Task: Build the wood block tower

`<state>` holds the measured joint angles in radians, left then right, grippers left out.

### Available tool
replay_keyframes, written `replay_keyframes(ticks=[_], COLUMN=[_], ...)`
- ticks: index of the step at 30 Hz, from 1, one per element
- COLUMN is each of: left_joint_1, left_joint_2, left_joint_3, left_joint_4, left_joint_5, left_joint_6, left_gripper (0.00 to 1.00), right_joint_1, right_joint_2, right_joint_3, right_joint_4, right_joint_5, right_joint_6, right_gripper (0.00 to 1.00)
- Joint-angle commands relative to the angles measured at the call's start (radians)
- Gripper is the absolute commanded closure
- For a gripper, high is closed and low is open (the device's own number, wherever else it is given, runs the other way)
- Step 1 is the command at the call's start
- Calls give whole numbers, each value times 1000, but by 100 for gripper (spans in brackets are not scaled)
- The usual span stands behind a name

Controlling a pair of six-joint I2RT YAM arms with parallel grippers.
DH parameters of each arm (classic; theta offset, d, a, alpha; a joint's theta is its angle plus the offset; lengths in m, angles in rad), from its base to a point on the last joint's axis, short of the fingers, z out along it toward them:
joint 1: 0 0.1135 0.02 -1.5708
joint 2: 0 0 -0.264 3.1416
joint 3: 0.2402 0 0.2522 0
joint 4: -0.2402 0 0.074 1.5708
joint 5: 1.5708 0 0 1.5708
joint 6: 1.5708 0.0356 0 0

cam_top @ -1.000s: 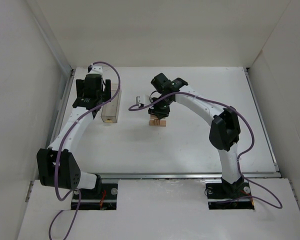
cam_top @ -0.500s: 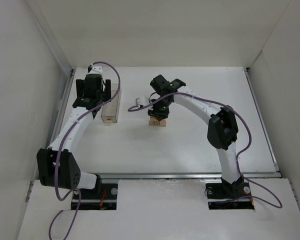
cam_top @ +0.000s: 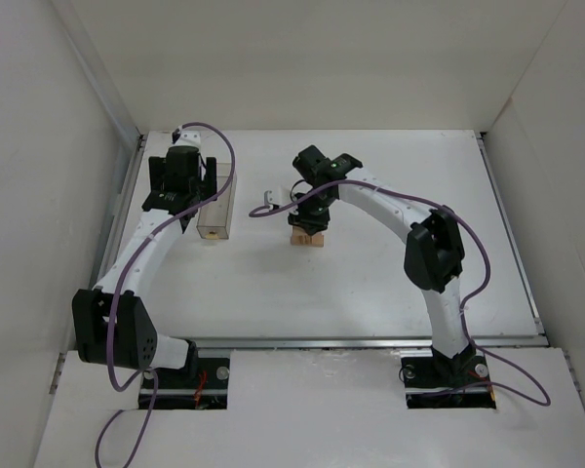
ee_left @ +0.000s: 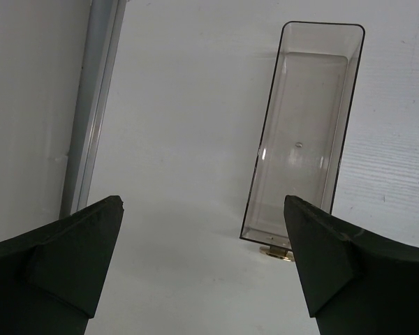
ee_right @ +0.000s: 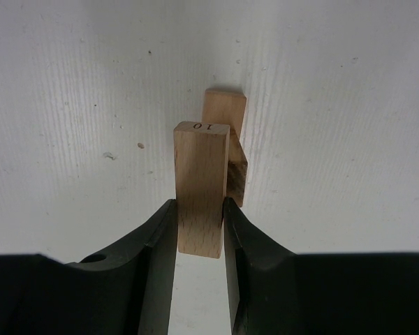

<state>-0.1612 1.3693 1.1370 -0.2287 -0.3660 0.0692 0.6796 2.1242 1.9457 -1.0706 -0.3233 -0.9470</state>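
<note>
My right gripper (ee_right: pixel 200 209) is shut on a light-tan wood block (ee_right: pixel 201 188) marked "10", held just above another wood block (ee_right: pixel 227 136) lying on the white table. In the top view the right gripper (cam_top: pixel 310 216) hangs over the small block stack (cam_top: pixel 307 238) at the table's middle. My left gripper (ee_left: pixel 202 230) is open and empty, its fingers (ee_left: pixel 77 251) spread wide over bare table. In the top view the left gripper (cam_top: pixel 180 195) is at the back left.
A clear plastic rectangular box (ee_left: pixel 307 132) lies on the table beside my left gripper, also in the top view (cam_top: pixel 214 210). A small white-and-grey part of my right gripper shows left of the block stack. A metal rail (ee_left: pixel 91 112) runs along the left wall.
The right gripper has hardly moved over the block stack with its block. The left arm has not moved.
</note>
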Motion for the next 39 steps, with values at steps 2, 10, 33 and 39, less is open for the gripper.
replay_keyframes(ticks=[2, 10, 33, 39], left_joint_1=[6, 6, 6, 6], left_joint_2=[-36, -36, -36, -36], left_joint_3=[-14, -14, -23, -23], left_joint_4=[22, 22, 31, 31], left_joint_5=[10, 10, 10, 10], left_joint_6=[-16, -16, -6, -6], left_gripper=[0, 0, 0, 0], right_joint_1=[0, 0, -9, -9], right_joint_2=[-6, -6, 3, 3], right_joint_3=[53, 53, 24, 24], right_joint_4=[8, 8, 17, 17], right_joint_5=[-30, -39, -20, -11], right_joint_6=[-13, -13, -13, -13], right_gripper=[100, 100, 56, 43])
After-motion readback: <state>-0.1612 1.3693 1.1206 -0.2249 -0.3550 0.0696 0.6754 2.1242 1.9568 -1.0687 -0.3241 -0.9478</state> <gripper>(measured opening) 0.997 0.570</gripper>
